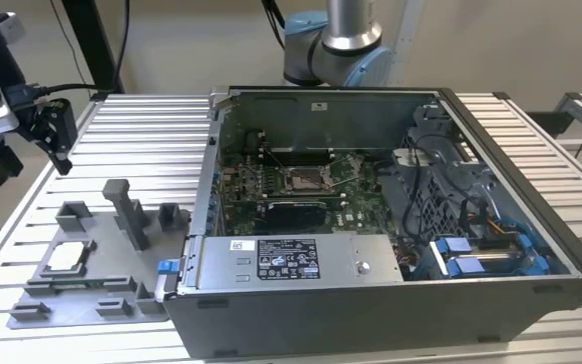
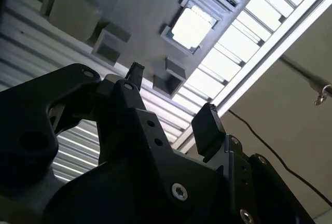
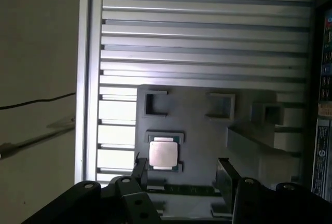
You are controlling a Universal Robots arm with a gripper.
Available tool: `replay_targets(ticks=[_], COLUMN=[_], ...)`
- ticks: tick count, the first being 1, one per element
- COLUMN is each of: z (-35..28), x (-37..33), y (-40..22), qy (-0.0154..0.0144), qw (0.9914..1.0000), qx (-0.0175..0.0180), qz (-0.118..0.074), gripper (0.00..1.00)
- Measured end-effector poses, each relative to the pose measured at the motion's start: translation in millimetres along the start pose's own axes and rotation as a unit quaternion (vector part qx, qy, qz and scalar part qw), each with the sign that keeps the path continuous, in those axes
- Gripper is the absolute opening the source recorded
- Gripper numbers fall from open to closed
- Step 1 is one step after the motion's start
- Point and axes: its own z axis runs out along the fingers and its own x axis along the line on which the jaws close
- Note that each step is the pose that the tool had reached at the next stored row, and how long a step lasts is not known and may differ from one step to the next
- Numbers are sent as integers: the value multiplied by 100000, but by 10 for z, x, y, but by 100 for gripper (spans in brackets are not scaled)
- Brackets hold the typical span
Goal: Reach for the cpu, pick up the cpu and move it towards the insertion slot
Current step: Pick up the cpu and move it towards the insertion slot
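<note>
Spread hand (image 3: 181,168) — cpu (image 3: 164,154) ahead — slot (image 1: 305,180) afar

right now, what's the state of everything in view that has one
cpu, lying flat in its seat on the grey tray, not held
claw, open, empty, apart from the cpu
insertion slot, no chip in it
computer case, side open, inside exposed
</note>
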Motion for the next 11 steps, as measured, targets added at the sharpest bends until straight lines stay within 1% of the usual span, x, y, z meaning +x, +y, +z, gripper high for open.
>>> replay_targets(ticks=[11], z=[84], x=[0], y=[-3], qy=[-4], qw=[100000], qx=[-2], qz=[-1], gripper=[100])
